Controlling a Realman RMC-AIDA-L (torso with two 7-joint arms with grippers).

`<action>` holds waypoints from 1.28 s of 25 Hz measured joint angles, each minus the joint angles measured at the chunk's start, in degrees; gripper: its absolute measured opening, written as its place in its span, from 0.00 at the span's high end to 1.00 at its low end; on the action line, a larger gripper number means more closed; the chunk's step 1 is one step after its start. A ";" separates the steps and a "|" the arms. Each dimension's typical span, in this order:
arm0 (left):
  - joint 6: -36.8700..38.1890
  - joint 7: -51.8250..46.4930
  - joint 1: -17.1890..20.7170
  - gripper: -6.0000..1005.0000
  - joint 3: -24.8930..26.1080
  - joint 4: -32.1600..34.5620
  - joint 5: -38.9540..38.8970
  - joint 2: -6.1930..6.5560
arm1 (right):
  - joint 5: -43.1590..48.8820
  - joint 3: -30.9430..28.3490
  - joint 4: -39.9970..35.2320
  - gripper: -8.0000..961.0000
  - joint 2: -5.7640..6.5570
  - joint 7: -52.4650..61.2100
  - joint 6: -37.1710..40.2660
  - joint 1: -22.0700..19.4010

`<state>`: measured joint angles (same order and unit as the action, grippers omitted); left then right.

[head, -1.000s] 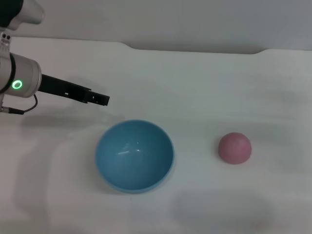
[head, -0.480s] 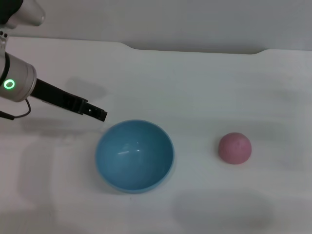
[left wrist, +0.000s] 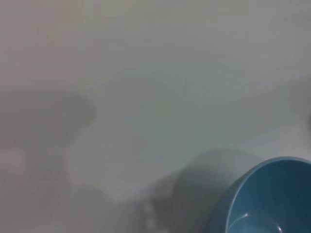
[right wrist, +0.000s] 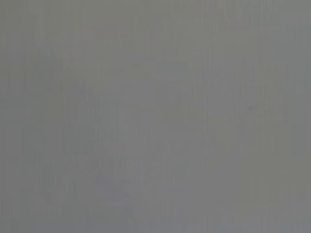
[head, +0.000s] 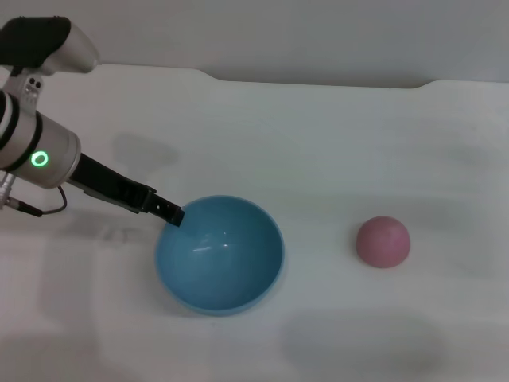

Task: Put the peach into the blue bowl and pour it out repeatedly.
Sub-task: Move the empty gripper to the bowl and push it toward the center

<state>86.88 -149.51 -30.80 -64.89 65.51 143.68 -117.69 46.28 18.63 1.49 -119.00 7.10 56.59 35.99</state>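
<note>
Peach (head: 383, 241) sits alone on the white table (head: 334, 143), well apart from the blue bowl (head: 219, 254), which stands upright to its left. We see our left gripper (head: 169, 213) reaching in from the left, its tip at the bowl's far-left rim; we cannot tell how its fingers stand. The left wrist view catches only a piece of the bowl's rim.
</note>
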 joint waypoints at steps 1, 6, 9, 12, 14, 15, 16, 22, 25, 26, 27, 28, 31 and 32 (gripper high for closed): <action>-0.21 0.00 -0.05 0.19 -0.13 -0.29 0.01 0.00 | -0.01 0.00 0.00 0.22 0.00 0.00 0.00 -0.07; -1.37 0.02 -0.17 0.19 -2.56 -1.63 0.03 0.00 | -0.05 0.00 0.00 0.22 0.00 0.01 0.00 -0.47; -2.38 0.01 -0.48 0.19 -3.73 -2.74 0.03 0.01 | -0.06 0.00 0.00 0.23 0.00 0.01 0.01 -0.49; -2.64 0.02 -0.87 0.19 -4.24 -3.58 0.03 -0.02 | -0.06 0.00 0.00 0.23 0.00 0.02 0.01 -0.49; -3.04 0.01 -1.13 0.19 -4.60 -4.17 0.02 -0.05 | -0.06 0.00 0.00 0.23 0.00 0.02 0.01 -0.48; -3.22 0.01 -1.25 0.19 -4.72 -4.56 0.03 -0.05 | -0.06 0.00 0.00 0.23 0.00 0.02 0.01 -0.49; -3.36 0.01 -1.37 0.19 -4.80 -4.86 0.03 -0.06 | -0.06 0.00 0.00 0.23 0.00 0.02 0.01 -0.48; -4.93 0.01 -2.78 0.19 -5.74 -8.37 0.02 -0.18 | -0.06 0.00 -0.15 0.23 0.00 0.02 0.02 -0.48; -5.82 0.01 -3.53 0.20 -5.88 -10.20 0.02 -0.31 | -0.06 0.00 -0.36 0.23 0.00 0.02 0.01 -0.48; -6.16 0.01 -3.71 0.21 -5.93 -10.84 0.01 -0.37 | -0.06 0.00 -0.43 0.23 0.00 0.02 0.02 -0.48; -6.37 0.02 -3.82 0.22 -6.04 -11.32 -0.05 -0.42 | -0.06 0.00 -0.46 0.23 0.00 0.02 0.01 -0.48; -6.57 0.01 -3.89 0.23 -6.18 -11.70 -0.12 -0.48 | -0.06 0.00 -0.52 0.23 0.00 0.02 0.02 -0.48; -7.08 0.01 -4.00 0.25 -7.11 -12.46 -0.36 -0.66 | -0.06 0.00 -0.70 0.23 0.00 0.02 0.01 -0.48; -7.15 -0.02 -4.00 0.26 -7.41 -12.52 -0.37 -0.69 | -0.06 0.00 -0.82 0.23 0.00 0.02 0.01 -0.48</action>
<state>79.73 -149.54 -34.80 -72.31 52.99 143.31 -118.38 46.22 18.63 0.67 -119.00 7.12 56.60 35.51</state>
